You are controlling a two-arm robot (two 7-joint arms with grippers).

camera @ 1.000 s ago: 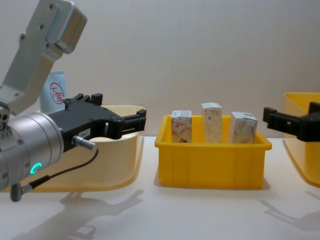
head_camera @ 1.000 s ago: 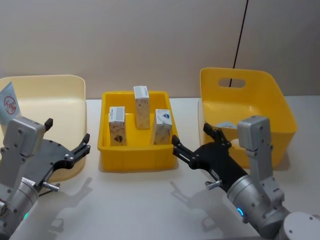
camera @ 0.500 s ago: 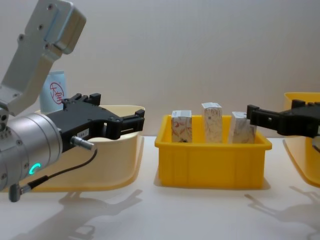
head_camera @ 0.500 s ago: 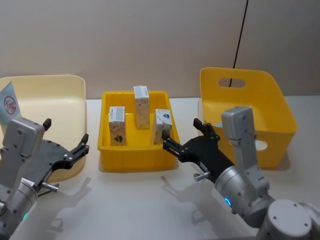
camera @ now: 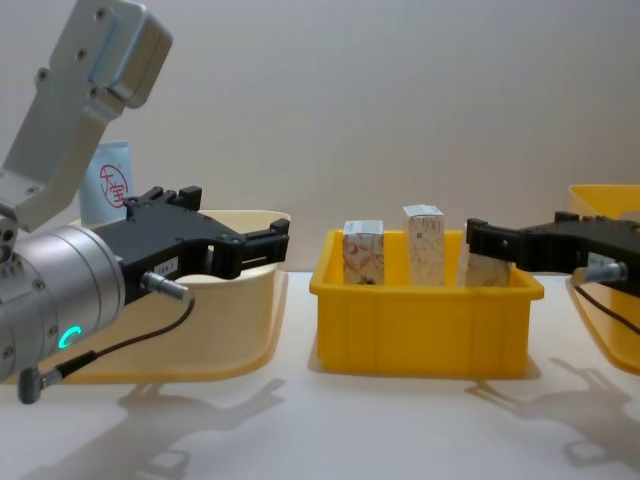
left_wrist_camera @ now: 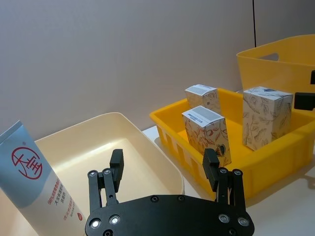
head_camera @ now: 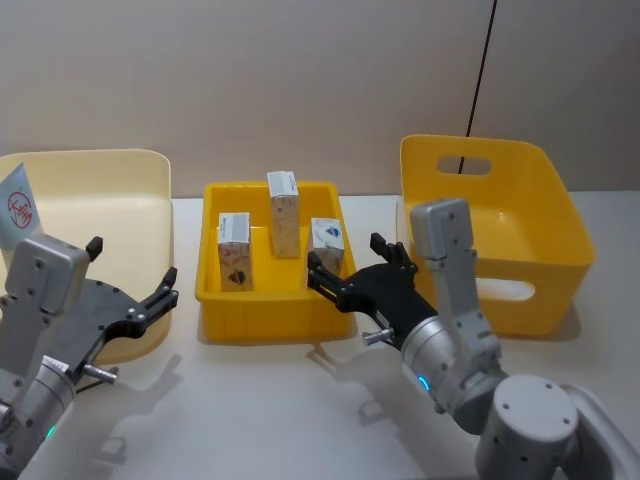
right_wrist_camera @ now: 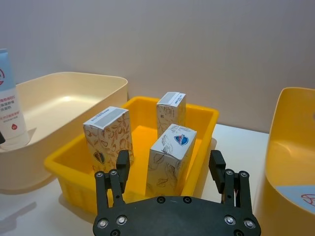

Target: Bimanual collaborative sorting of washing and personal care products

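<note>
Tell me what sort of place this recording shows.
Probably a robot test bench in a lab, not a home: a white tabletop against a blank wall, with a cream bin, a yellow tray of marbled cartons and a yellow handled bin lined up for sorting.

Three cartons (head_camera: 284, 213) stand apart in the tray (head_camera: 270, 318), with room between and above them. The right gripper (right_wrist_camera: 169, 160), fingers spread wide, is close to one.

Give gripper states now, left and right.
Left gripper: open, empty, by the cream bin.
Right gripper: open, empty, at a carton in the yellow tray.
</note>
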